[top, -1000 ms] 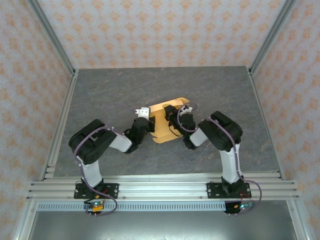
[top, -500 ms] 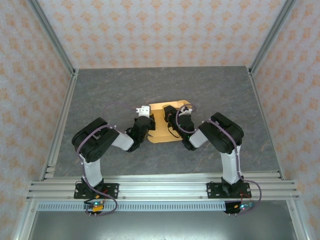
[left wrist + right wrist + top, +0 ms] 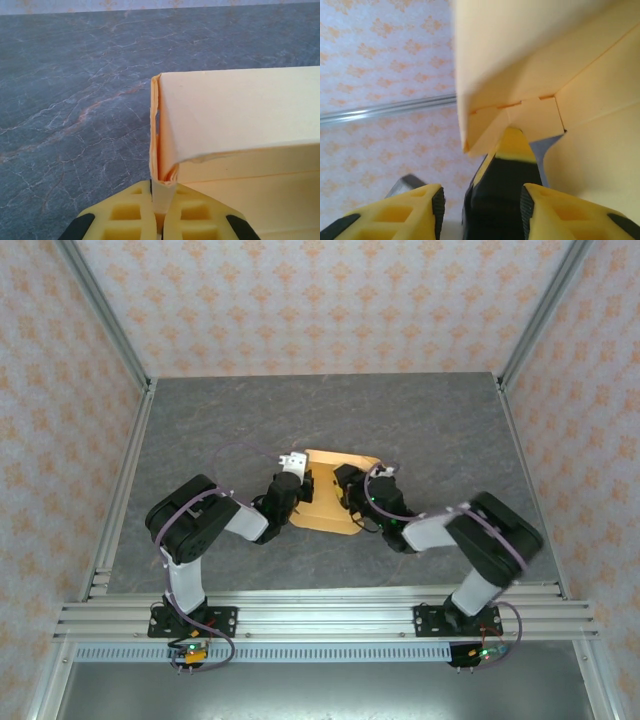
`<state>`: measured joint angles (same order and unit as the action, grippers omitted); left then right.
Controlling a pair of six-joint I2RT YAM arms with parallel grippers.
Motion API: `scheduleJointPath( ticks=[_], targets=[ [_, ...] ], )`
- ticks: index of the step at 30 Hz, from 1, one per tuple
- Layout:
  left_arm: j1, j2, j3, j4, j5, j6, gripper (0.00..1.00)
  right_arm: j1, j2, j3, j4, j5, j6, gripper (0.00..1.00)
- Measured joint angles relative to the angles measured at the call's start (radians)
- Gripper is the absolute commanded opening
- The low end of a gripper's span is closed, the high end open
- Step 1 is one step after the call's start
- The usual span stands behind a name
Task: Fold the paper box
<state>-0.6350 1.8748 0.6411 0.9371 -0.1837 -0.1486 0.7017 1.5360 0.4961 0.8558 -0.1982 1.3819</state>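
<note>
Left wrist view: your left claw (image 3: 157, 220) is clamped on the paper box (image 3: 240, 110) corner wall, box at the middle of the table (image 3: 200, 420), right claw (image 3: 480, 202) apart; hold your pinch steady while creasing the next flap.

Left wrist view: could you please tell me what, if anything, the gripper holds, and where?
The left gripper pinches the paper box by a folded upright wall edge.

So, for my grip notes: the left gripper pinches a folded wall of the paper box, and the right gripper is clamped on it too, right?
Only the left gripper pinches a folded wall of the paper box. The right gripper is not clamped: the right wrist view shows its fingers apart, open.
</note>
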Motion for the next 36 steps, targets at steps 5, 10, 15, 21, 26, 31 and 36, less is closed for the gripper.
scheduleJointPath(
  ticks=[5,10,15,21,26,31,36],
  targets=[
    [0.0,0.0,0.004,-0.002,0.037,0.027,0.0,0.001,-0.367,0.103,-0.471,0.042,-0.227,0.69],
    [0.007,0.0,0.006,-0.001,0.078,0.031,0.01,-0.056,-0.466,0.243,-0.747,0.048,-0.429,0.74],
    [0.026,0.0,0.006,0.002,0.134,0.049,0.01,-0.231,-0.217,0.487,-0.979,-0.127,-0.673,0.69],
    [0.042,0.0,0.008,0.003,0.181,0.07,0.02,-0.281,0.122,0.795,-1.219,-0.256,-0.983,0.62],
    [0.042,0.0,0.008,0.003,0.207,0.094,0.03,-0.281,0.312,0.934,-1.314,-0.417,-1.171,0.62],
    [0.042,0.0,0.011,0.003,0.217,0.098,0.03,-0.281,0.427,1.033,-1.407,-0.536,-1.284,0.58],
    [0.042,0.01,0.019,0.003,0.225,0.097,0.05,-0.284,0.455,1.047,-1.417,-0.605,-1.308,0.5]
  ],
)
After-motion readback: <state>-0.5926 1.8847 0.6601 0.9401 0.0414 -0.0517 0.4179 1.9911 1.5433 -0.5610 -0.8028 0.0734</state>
